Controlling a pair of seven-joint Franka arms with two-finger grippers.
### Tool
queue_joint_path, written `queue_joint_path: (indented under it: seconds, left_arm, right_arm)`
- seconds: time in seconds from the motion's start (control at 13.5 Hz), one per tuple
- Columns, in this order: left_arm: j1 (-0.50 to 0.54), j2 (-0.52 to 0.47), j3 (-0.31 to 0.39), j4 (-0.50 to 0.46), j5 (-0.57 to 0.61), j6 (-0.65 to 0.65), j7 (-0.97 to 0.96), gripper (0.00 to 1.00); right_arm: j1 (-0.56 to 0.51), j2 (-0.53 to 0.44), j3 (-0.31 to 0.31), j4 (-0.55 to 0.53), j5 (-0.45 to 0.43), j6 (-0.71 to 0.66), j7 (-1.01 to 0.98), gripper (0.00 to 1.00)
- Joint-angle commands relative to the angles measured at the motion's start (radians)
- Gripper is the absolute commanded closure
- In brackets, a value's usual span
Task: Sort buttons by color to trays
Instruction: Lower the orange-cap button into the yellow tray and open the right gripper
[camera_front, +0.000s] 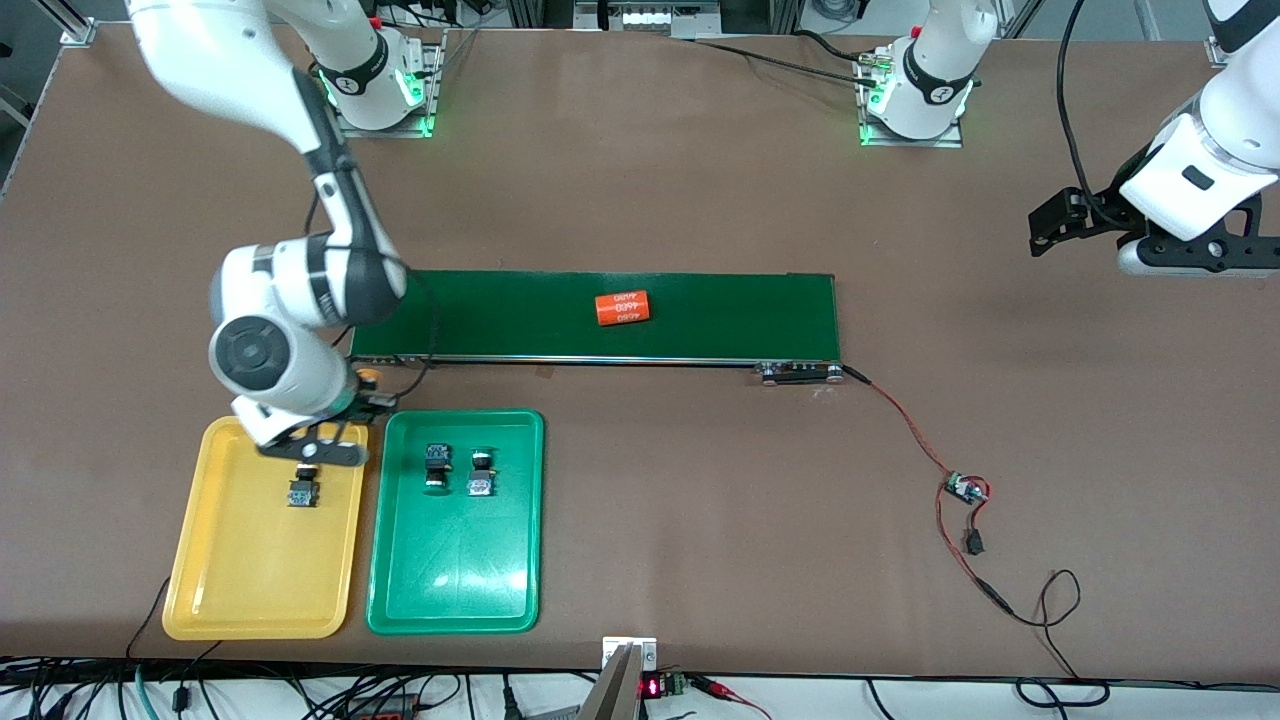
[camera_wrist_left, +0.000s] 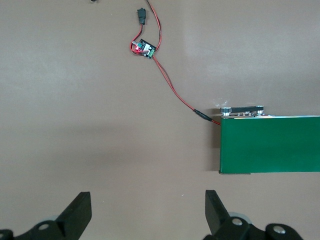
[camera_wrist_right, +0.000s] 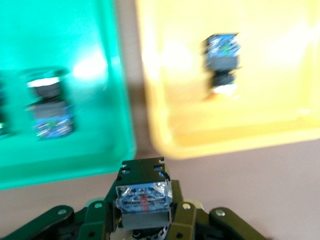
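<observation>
My right gripper (camera_front: 368, 392) is shut on a button (camera_wrist_right: 143, 192) with a yellow-orange cap (camera_front: 368, 377). It holds the button over the bare strip of table between the conveyor belt and the trays, by the yellow tray's corner. The yellow tray (camera_front: 250, 570) holds one button (camera_front: 302, 490), which also shows in the right wrist view (camera_wrist_right: 222, 57). The green tray (camera_front: 455, 570) holds two buttons (camera_front: 437, 465) (camera_front: 481, 472); one is plain in the right wrist view (camera_wrist_right: 50, 112). My left gripper (camera_front: 1040, 235) is open and empty, waiting up over the table at the left arm's end (camera_wrist_left: 148, 200).
A long dark-green conveyor belt (camera_front: 600, 315) lies farther from the camera than the trays, with an orange "4680" cylinder (camera_front: 622, 308) on it. A red wire runs from the belt's end to a small circuit board (camera_front: 965, 490). Cables hang along the table's front edge.
</observation>
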Motion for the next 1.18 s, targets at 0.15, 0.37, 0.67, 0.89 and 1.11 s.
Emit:
queue_joint_path:
  seconds: [0.15, 0.37, 0.67, 0.89, 1.11]
  left_arm:
    - [0.000, 0.005, 0.003, 0.025, -0.023, -0.023, 0.020, 0.00]
    - [0.001, 0.005, 0.003, 0.025, -0.024, -0.023, 0.019, 0.00]
    - [0.000, 0.005, 0.003, 0.032, -0.023, -0.023, 0.019, 0.00]
    - [-0.002, 0.010, 0.003, 0.039, -0.024, -0.023, 0.020, 0.00]
    - [-0.002, 0.015, 0.003, 0.048, -0.024, -0.026, 0.019, 0.00]
  right_arm:
    - [-0.147, 0.059, 0.011, 0.091, -0.018, 0.046, -0.193, 1.00]
    - [-0.213, 0.131, 0.011, 0.186, -0.020, 0.072, -0.285, 1.00]
    - [-0.271, 0.222, 0.011, 0.248, -0.012, 0.159, -0.341, 1.00]
    - [-0.297, 0.256, 0.022, 0.248, -0.004, 0.164, -0.339, 1.00]
    - [-0.296, 0.283, 0.040, 0.248, 0.022, 0.199, -0.338, 0.88]
